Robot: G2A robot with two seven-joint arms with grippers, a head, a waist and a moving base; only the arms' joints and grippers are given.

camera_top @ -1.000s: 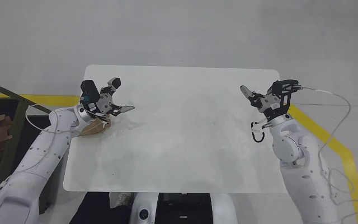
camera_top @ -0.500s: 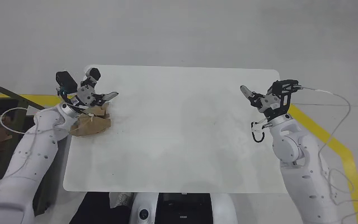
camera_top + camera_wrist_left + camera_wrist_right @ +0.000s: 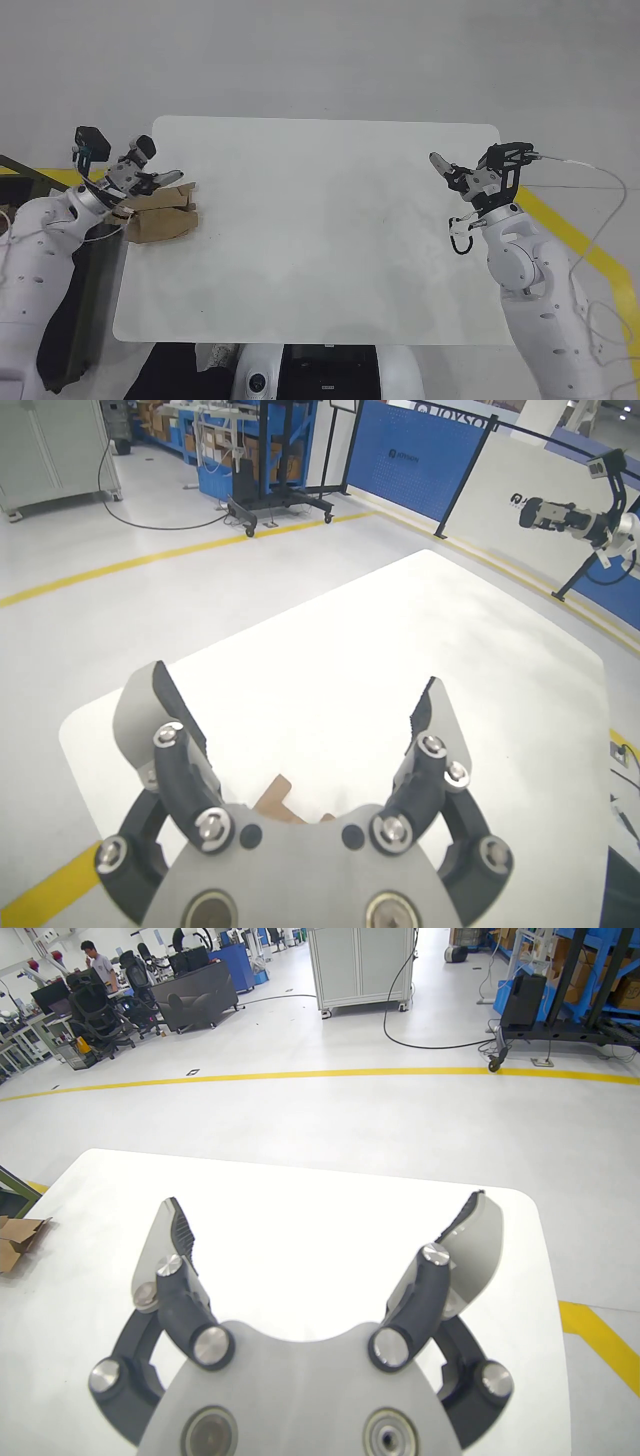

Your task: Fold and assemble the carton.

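Observation:
A flat brown carton (image 3: 162, 210) lies at the left edge of the white table (image 3: 330, 250); its far end shows in the right wrist view (image 3: 17, 1240) and a flap tip peeks between the left fingers (image 3: 275, 797). My left gripper (image 3: 158, 166) hangs open high over the carton's back left corner, holding nothing (image 3: 295, 695). My right gripper (image 3: 445, 190) stands open at the table's right edge, with nothing between its fingers (image 3: 325, 1213).
A dark bin (image 3: 70, 330) stands on the floor beside the table's left edge. Yellow floor tape (image 3: 585, 250) runs past the right side. The table's middle is bare white surface.
The left arm has drawn back to the left, toward the table's left edge, leaving the carton more exposed. The right arm has not moved.

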